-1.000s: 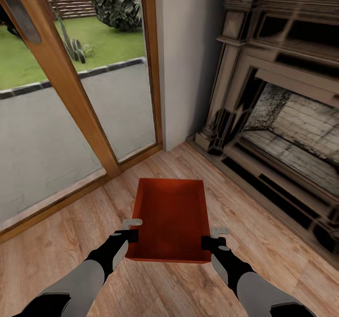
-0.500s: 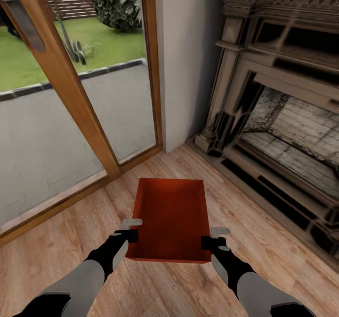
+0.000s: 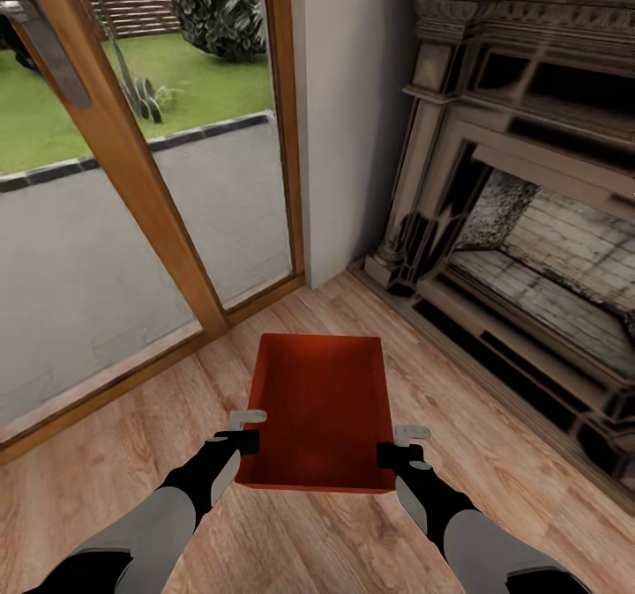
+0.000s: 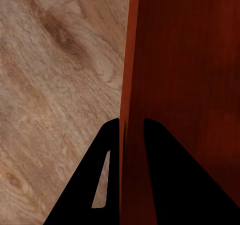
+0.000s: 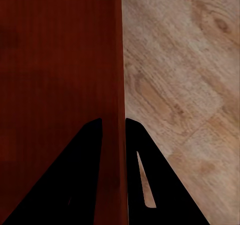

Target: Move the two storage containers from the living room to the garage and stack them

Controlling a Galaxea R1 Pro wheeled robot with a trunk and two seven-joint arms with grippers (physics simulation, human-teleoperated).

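I see living room: wood plank floor point(image 3: 309, 541), glass door point(image 3: 106, 224) ahead left with lawn outside, fireplace point(image 3: 529, 250) ahead right. Bin point(image 3: 319, 404), red-orange, open top, empty, carried level over planks between my two arms, in front of trunk. Left fingers point(image 3: 248, 428) clamped on bin's left wall, one finger each side of it. Right fingers point(image 3: 394, 443) clamped likewise on right wall point(image 5: 119, 85).

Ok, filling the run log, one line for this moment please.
room: living room, wood floor | held: storage container | left gripper: shut on its wall | right gripper: shut on opposite wall | nearby: fireplace, glass door
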